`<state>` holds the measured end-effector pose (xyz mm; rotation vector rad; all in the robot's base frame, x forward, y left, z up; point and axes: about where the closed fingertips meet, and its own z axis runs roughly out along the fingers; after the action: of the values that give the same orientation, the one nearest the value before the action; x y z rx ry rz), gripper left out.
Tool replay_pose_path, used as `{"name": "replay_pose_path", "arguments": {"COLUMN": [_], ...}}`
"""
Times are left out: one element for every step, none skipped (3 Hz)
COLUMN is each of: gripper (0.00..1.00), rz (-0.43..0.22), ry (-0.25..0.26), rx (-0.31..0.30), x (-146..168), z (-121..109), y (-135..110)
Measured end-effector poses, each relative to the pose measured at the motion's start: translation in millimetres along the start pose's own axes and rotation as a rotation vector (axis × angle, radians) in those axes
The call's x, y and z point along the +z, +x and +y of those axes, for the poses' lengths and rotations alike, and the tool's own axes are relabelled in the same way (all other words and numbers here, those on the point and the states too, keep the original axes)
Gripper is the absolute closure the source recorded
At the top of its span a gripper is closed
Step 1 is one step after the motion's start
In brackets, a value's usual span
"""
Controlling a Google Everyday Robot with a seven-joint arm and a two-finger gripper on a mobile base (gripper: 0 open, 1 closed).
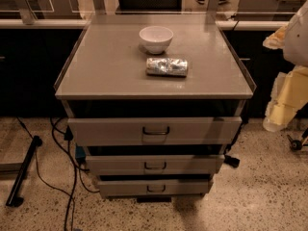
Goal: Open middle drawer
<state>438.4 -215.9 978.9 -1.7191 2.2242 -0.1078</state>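
Note:
The middle drawer (110,165) is the second of three grey fronts on a grey metal cabinet (96,66). A small dark wire handle (155,166) sits at its centre. A dark gap runs above its front. The taller top drawer (106,130) is above it and the narrow bottom drawer (120,187) is below. My gripper (283,105) is at the right edge of the camera view, pale yellow and white. It hangs beside the cabinet's right side at a height above the cabinet top, well apart from the middle drawer's handle.
A white bowl (156,38) and a crumpled foil-wrapped item (166,67) lie on the cabinet top. Black cables (72,177) and a dark stand leg (21,172) lie on the speckled floor at left. A plug (231,160) sits at the cabinet's lower right. A counter runs behind.

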Motion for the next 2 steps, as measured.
{"name": "replay_pose_path", "arguments": {"gripper": [0.0, 0.0], "rz": [-0.002, -0.021], "ry": [0.002, -0.002], "rx": [0.009, 0.047], "x": [5, 22], "z": [3, 12], "y": [0, 2]}}
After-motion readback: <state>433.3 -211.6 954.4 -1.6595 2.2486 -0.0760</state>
